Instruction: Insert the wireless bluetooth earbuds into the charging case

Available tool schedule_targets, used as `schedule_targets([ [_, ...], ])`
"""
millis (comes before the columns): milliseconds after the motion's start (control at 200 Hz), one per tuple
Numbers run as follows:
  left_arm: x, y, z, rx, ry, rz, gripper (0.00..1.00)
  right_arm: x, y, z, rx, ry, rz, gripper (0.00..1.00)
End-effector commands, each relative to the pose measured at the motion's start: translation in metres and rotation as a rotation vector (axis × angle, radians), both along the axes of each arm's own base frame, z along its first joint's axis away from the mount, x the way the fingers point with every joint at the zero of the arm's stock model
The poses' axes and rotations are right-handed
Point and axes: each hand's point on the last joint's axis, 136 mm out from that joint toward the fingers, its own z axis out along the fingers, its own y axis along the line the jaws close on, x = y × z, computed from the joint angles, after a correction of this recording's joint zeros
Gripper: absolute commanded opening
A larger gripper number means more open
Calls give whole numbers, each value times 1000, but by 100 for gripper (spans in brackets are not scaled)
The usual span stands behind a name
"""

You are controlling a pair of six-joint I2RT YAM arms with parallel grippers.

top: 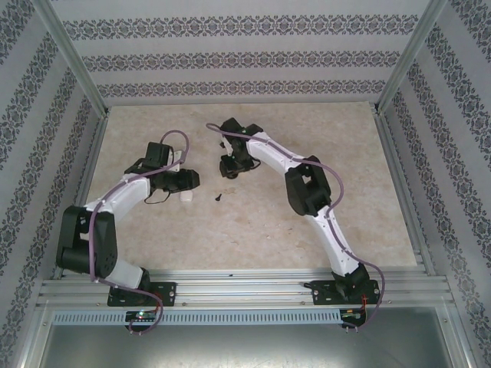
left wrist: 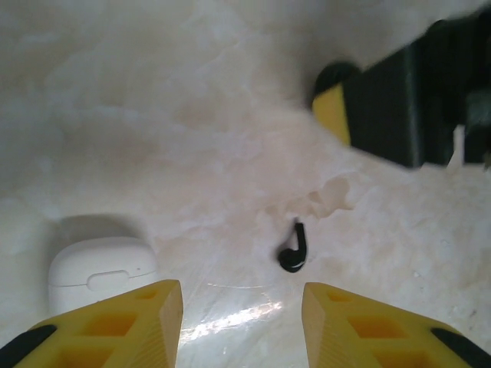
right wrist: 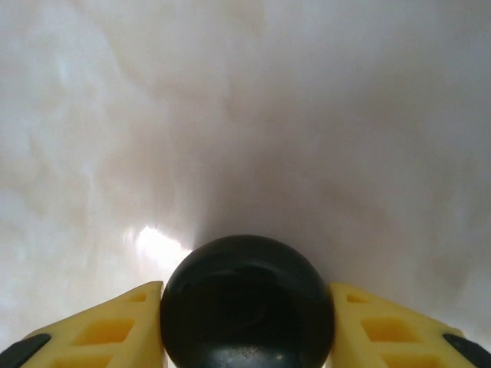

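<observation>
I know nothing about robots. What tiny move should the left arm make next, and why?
Probably ease the left gripper toward the black object in the right one, then close on it as the right one opens. The left fingers are open, ready to take it. The right gripper is shut on a black rounded object, so it looks occupied.

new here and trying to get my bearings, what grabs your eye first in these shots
A black rounded object clamped between the right gripper's yellow fingers, low in the right wrist view. Then a lone black earbud on the pale table, with a white case beside the open left gripper.
</observation>
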Motion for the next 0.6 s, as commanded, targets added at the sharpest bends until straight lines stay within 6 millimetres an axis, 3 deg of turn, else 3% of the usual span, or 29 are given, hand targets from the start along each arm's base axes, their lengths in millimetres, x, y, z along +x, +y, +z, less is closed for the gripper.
schedule_targets([
  [0, 9, -9, 35, -66, -185, -41, 45, -3, 27, 62, 255, -27, -176, 38],
  [140, 4, -20, 77, -73, -384, -93, 45, -14, 26, 119, 462, -59, -311, 38],
  [365, -26, -70, 151, -103, -800, -262, 54, -45, 10, 206, 655, -169, -412, 38],
  [595, -48, -108, 197, -160, -1013, -337, 59, -82, -10, 263, 772, -251, -455, 38],
])
